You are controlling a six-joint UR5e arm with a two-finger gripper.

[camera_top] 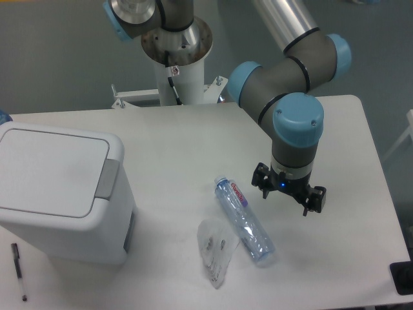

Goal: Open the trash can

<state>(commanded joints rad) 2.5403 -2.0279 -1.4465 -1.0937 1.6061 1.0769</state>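
The trash can [64, 219] is a large white boxy bin at the table's left side. Its flat white lid [48, 169] lies shut. A grey rectangular push tab [108, 177] sits on the rim's right edge. My gripper [288, 192] points down over the table's right half, well to the right of the bin and apart from it. Its jaws look spread and hold nothing.
A clear plastic water bottle [244, 221] lies on its side between the bin and the gripper. A crumpled clear wrapper [214, 248] lies next to it. A black pen [18, 271] lies at the front left. A black object [403, 278] sits at the table's right front edge.
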